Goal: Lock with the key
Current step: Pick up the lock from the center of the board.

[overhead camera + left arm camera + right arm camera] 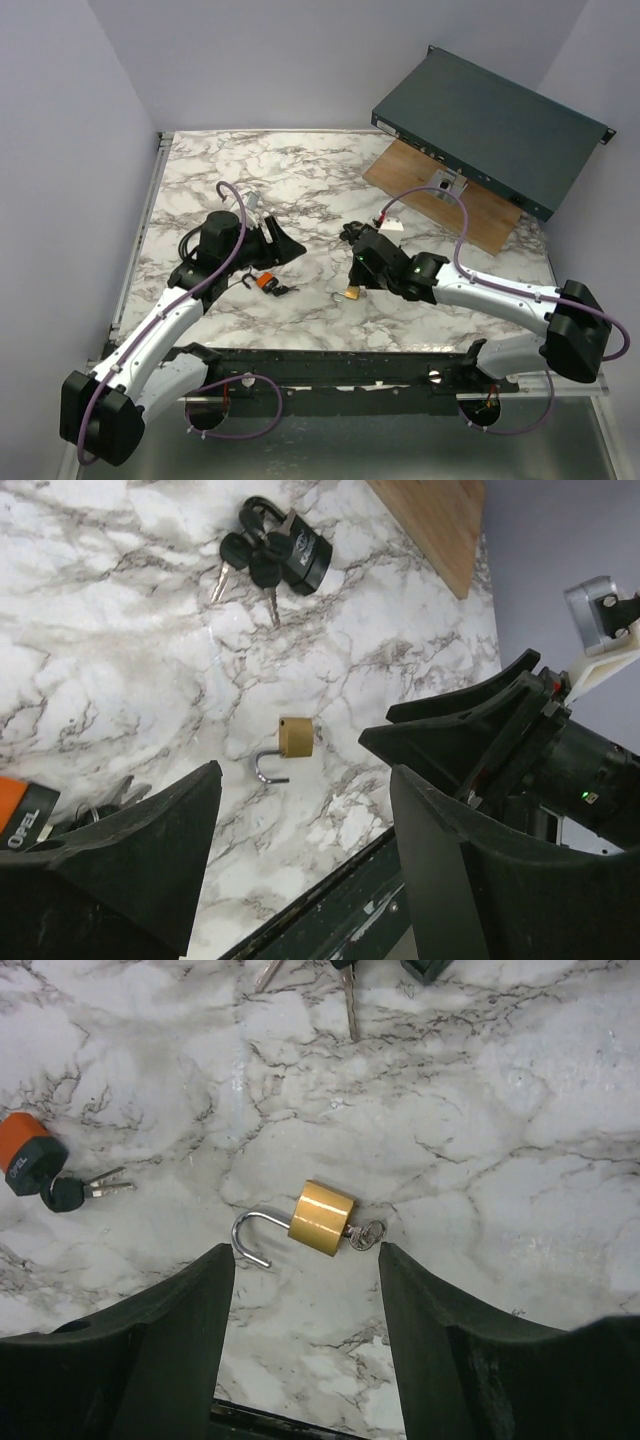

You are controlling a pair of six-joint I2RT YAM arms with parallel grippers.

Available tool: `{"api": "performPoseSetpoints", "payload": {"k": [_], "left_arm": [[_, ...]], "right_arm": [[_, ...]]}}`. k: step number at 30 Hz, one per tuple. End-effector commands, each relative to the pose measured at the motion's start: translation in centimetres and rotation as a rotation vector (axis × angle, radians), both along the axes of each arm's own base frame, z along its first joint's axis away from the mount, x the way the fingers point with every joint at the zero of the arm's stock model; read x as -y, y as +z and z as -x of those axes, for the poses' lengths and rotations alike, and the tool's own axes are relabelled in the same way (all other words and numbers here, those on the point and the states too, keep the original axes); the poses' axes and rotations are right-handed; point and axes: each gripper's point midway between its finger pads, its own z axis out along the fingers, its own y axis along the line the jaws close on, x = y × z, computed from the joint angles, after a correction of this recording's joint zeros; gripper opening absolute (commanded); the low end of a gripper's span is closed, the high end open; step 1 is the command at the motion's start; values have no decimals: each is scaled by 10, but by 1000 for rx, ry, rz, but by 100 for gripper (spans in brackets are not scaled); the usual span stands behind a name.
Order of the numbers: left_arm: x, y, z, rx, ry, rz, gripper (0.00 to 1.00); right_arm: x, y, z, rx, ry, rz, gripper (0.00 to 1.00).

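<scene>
Brass padlock [322, 1218] flat on the marble table [520, 1140] near the front edge: squat gold body, steel shackle [252, 1235] swung open, small key [366, 1234] poking from the base. Just over it, right pincer [304, 1250], fingers spread wide, empty. Off to the left, orange padlock [25, 1152] with keys, beside the left pincer [305, 770], also agape, gripping nothing. Farther back, black padlock [300, 555] with key bunch; beyond, wooden board [450, 190].
</scene>
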Motion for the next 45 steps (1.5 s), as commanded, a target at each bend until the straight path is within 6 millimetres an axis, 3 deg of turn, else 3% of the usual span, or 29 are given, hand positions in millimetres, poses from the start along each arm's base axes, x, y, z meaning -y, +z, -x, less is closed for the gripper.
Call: {"api": "performPoseSetpoints", "payload": {"k": [1, 11, 19, 31, 40, 45], "left_arm": [[-6, -16, 16, -32, -17, -21, 67], [-3, -24, 18, -59, -41, -26, 67], [-2, -22, 15, -65, -36, -21, 67], [-4, -20, 19, -65, -34, -26, 67], [-5, -21, 22, -67, -34, -27, 67], [-7, -20, 24, -64, -31, -29, 67]], "right_arm": [[-3, -8, 12, -23, -61, -10, 63], [-27, -26, 46, -73, -23, -51, 63], [-29, -45, 53, -116, -31, -49, 65], [-31, -49, 25, -67, -39, 0, 75], [-31, -63, -2, -135, -31, -70, 75], [-26, -66, -8, -129, -24, -11, 72]]}}
